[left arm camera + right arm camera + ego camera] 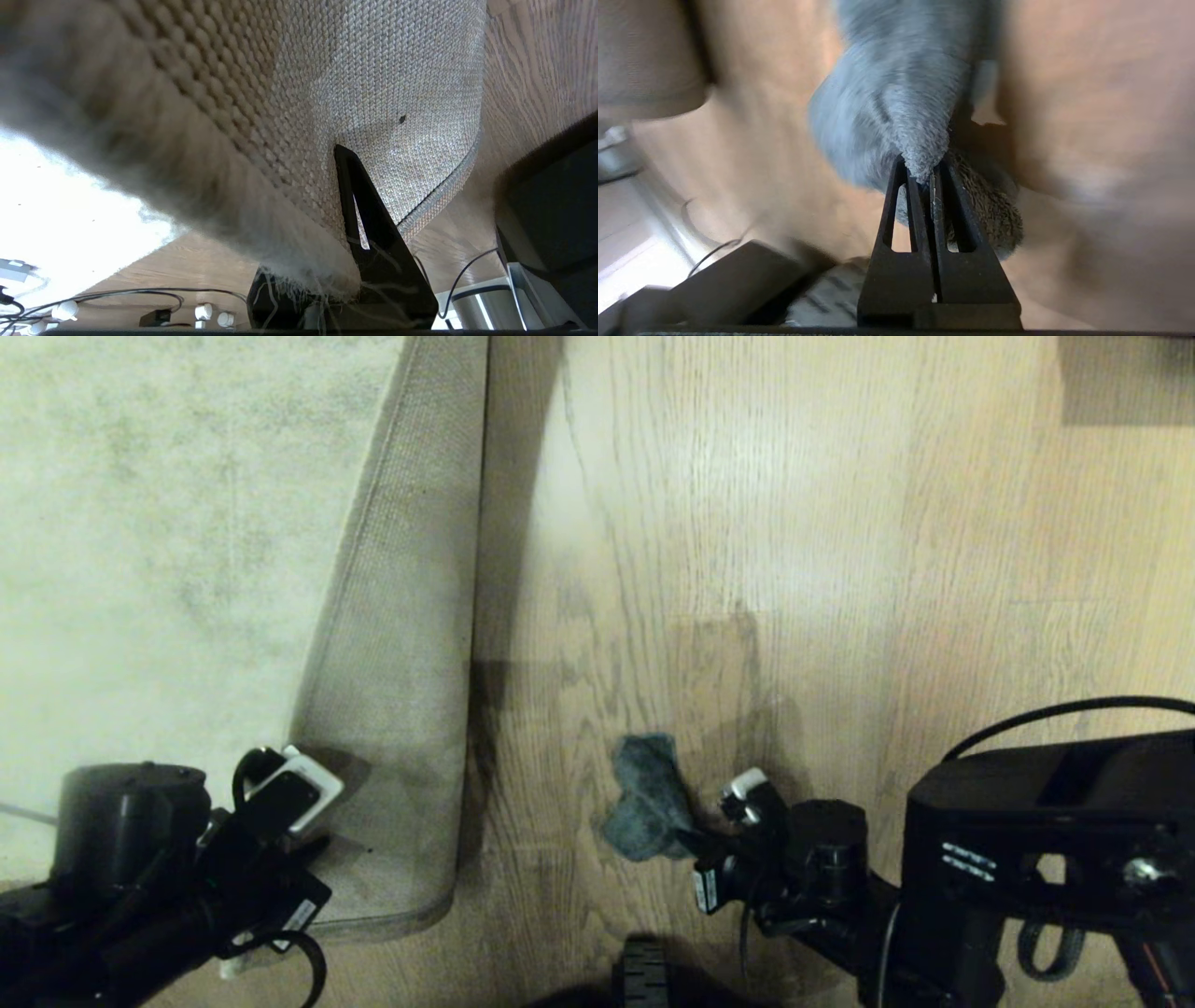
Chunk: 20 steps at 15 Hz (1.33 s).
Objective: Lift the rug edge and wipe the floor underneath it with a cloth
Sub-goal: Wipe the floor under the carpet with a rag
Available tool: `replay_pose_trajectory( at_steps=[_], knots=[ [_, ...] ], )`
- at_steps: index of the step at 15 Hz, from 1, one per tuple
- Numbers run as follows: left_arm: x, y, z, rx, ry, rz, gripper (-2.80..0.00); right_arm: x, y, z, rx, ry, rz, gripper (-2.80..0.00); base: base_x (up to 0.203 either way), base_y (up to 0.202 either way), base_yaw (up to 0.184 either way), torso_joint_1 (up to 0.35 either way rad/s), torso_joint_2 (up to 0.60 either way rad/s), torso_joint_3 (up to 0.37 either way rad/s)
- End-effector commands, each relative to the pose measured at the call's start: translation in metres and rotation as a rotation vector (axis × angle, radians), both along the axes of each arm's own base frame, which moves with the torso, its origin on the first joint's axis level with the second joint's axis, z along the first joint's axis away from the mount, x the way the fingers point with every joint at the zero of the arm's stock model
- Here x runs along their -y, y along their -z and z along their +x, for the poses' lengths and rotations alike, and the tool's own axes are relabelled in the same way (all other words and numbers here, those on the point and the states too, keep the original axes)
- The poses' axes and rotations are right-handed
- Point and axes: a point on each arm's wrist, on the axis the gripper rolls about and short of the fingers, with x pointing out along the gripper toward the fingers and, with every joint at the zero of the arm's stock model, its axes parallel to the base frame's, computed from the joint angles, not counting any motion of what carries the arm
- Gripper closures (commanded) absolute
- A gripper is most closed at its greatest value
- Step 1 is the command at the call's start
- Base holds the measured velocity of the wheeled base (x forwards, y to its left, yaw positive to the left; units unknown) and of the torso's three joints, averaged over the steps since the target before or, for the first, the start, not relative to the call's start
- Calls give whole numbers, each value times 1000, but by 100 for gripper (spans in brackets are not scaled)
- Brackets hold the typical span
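The pale mottled rug (168,523) has its rug edge (401,663) folded back, so the woven beige backing faces up. My left gripper (317,845) is shut on the corner at the lower left. In the left wrist view one black finger (369,242) lies against the backing (387,93), and the pile hides the other. The dark grey-teal cloth (644,793) rests on the wood floor (747,569) just right of the fold, with my right gripper (695,840) shut on it. In the right wrist view the cloth (896,93) bunches between the right gripper's (924,168) closed fingers.
My black right arm with a looping cable (1055,714) fills the lower right. A wheel (644,975) shows at the bottom edge. A dark shape (1120,378) sits at the top right corner. Cables (93,298) lie on the floor in the left wrist view.
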Motion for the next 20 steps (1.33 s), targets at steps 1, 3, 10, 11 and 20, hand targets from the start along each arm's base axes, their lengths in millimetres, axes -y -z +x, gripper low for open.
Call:
replay_pose_trajectory(
  at_steps=[1, 3, 10, 11, 20],
  knots=[
    [0, 1, 1, -5, 1, 4, 0, 24, -26, 3, 70, 64, 47, 0, 0, 0, 0, 0, 0, 0],
    [0, 2, 1, -8, 1, 5, 0, 46, -44, 0, 94, 115, 57, 0, 0, 0, 0, 0, 0, 0],
    [5, 3, 0, -12, 25, 5, 0, 105, -102, -23, 221, 265, 117, 0, 0, 0, 0, 0, 0, 0],
    [6, 2, -1, -10, 33, 3, 0, 115, -111, -25, 252, 296, 132, 0, 0, 0, 0, 0, 0, 0],
    [11, 0, -1, 0, 61, 8, 0, 187, -157, -70, 452, 552, 132, 0, 0, 0, 0, 0, 0, 0]
  ],
)
